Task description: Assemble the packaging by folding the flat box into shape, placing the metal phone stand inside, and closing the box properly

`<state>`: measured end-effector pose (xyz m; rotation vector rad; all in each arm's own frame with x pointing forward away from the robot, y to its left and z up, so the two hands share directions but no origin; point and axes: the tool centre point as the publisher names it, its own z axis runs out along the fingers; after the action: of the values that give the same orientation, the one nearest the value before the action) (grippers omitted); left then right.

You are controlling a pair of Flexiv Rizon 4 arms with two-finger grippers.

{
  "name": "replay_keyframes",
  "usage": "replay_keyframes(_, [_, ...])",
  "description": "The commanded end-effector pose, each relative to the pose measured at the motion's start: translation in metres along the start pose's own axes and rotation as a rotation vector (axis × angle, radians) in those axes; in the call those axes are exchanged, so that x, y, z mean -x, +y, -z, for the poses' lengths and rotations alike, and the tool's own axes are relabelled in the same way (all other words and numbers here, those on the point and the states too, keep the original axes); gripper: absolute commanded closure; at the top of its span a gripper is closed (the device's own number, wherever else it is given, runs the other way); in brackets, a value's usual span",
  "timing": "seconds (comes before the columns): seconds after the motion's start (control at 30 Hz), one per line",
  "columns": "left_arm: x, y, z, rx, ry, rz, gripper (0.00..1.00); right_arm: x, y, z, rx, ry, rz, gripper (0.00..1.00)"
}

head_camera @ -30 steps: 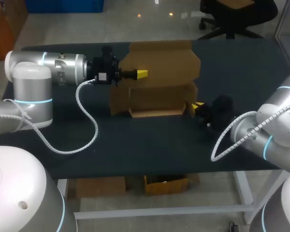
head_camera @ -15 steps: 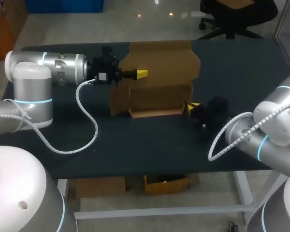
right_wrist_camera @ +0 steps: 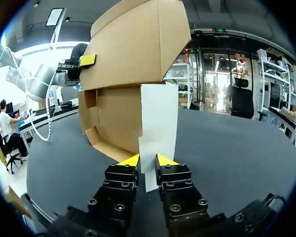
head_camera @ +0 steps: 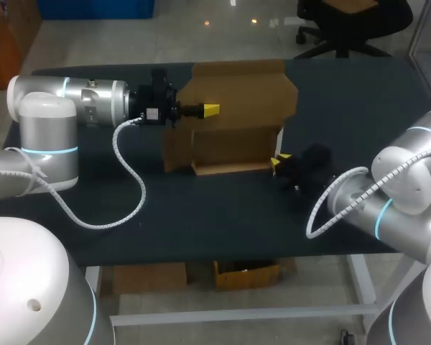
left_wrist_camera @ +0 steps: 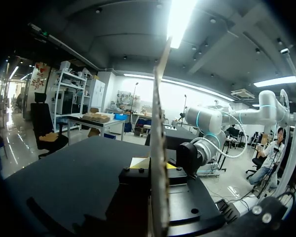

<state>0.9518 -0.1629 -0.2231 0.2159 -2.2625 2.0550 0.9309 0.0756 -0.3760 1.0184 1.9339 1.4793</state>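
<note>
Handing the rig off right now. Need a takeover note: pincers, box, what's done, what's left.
Left pincer: shut on the lid panel of the box, holding it up at the far side.
Right pincer: opening around the side flap at the box's right end; the flap stands upright between its tips.
Box: on the table, partly folded, lid open.
Phone stand: not in any view.
Done: box partly shaped.
Left: finish the folds, put the stand in, close the lid.
</note>
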Motion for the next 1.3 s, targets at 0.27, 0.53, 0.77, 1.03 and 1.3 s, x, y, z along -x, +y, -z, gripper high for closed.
replay_keyframes(0.27, [0.000,0.002,-0.001,0.001,0.002,0.001,1.00,-0.013,-0.002,-0.017,-0.006,-0.067,0.014,0.72])
replay_keyframes(0.53, [0.000,0.002,-0.001,0.001,0.002,0.001,1.00,-0.015,-0.009,0.000,-0.010,-0.086,0.005,0.67])
replay_keyframes(0.77, [0.000,0.002,-0.001,0.001,0.002,0.001,1.00,-0.013,-0.019,0.014,-0.019,-0.105,-0.012,0.64])
replay_keyframes(1.03, [0.000,0.002,-0.001,0.001,0.002,0.001,1.00,-0.013,-0.023,0.029,-0.018,-0.120,-0.018,0.63])
replay_keyframes(1.3, [0.000,0.002,-0.001,0.001,0.002,0.001,1.00,-0.011,-0.021,0.044,-0.016,-0.128,-0.018,0.63])
